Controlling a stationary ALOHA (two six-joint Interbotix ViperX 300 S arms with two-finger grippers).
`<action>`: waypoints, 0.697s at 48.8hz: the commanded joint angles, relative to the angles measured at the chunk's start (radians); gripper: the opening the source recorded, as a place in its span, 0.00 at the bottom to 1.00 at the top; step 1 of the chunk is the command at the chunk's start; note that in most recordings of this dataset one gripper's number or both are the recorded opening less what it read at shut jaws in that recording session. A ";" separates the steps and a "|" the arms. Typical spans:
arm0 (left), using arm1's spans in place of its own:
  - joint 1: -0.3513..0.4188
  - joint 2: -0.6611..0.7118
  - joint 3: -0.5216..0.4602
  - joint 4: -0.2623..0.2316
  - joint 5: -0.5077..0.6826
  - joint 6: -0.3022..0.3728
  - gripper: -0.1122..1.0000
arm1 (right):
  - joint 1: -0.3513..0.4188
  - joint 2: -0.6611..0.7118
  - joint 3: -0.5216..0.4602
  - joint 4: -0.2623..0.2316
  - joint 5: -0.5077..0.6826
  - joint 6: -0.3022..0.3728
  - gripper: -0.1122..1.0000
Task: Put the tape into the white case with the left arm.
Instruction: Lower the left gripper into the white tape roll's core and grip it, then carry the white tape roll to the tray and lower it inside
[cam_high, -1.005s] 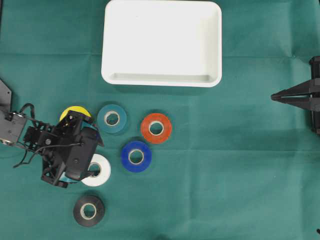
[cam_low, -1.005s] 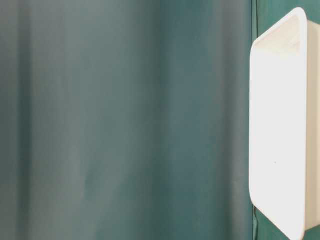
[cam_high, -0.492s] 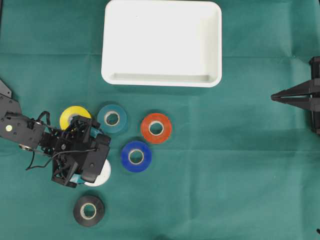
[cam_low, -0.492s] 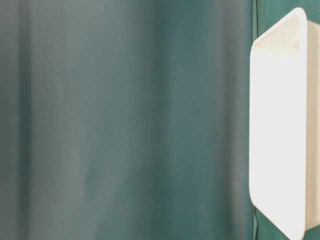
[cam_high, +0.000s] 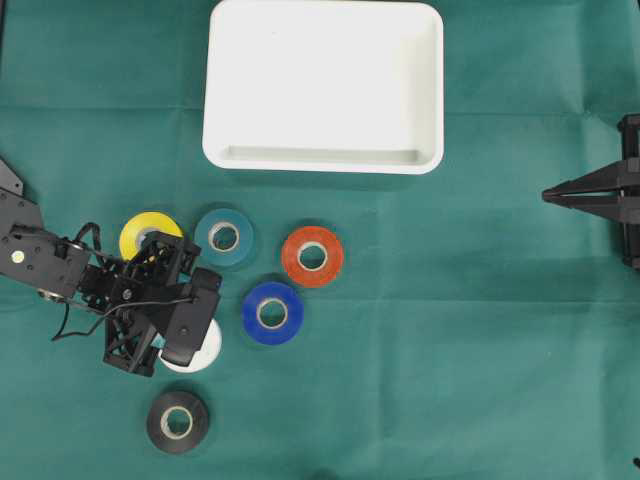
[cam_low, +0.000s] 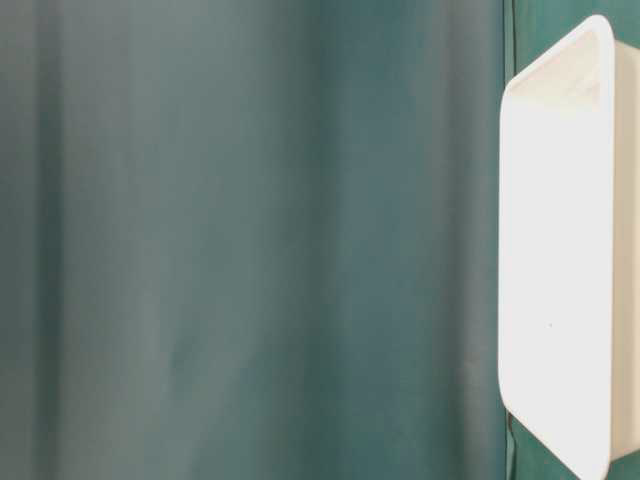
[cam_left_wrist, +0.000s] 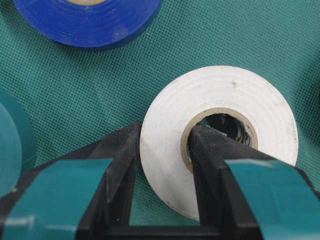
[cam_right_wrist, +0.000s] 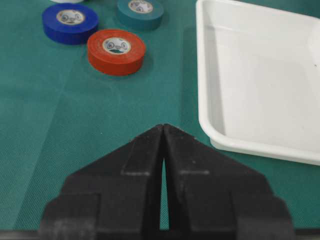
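Observation:
The white tape (cam_left_wrist: 225, 100) lies flat on the green cloth at the lower left of the overhead view, where only its lower right edge (cam_high: 206, 352) shows from under the arm. My left gripper (cam_left_wrist: 165, 131), with teal strips on its fingers, is shut on the roll's wall: one finger is outside the roll, the other inside the cardboard core. From above, the left gripper (cam_high: 185, 335) covers most of the roll. The white case (cam_high: 323, 85) sits empty at the back centre. My all-black right gripper (cam_right_wrist: 163, 126) is shut on nothing at the right edge (cam_high: 548, 194).
Around the white roll lie a yellow roll (cam_high: 143, 230), a teal roll (cam_high: 224, 237), a red roll (cam_high: 312, 256), a blue roll (cam_high: 272, 313) and a black roll (cam_high: 177, 421). The blue roll (cam_left_wrist: 90, 20) is close ahead of the left fingers.
My left gripper moved down onto the white roll, then its jaws went from wide open to shut on the roll's wall. The right arm and other rolls have not moved.

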 joint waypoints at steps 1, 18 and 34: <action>-0.002 -0.014 -0.017 0.002 -0.006 -0.005 0.34 | -0.003 0.012 -0.015 -0.002 -0.003 0.002 0.01; -0.026 -0.066 -0.052 -0.002 -0.003 -0.041 0.34 | -0.003 0.012 -0.015 -0.002 -0.003 0.002 0.01; -0.040 -0.147 -0.091 -0.002 0.146 -0.049 0.34 | -0.002 0.011 -0.018 0.000 -0.003 0.002 0.01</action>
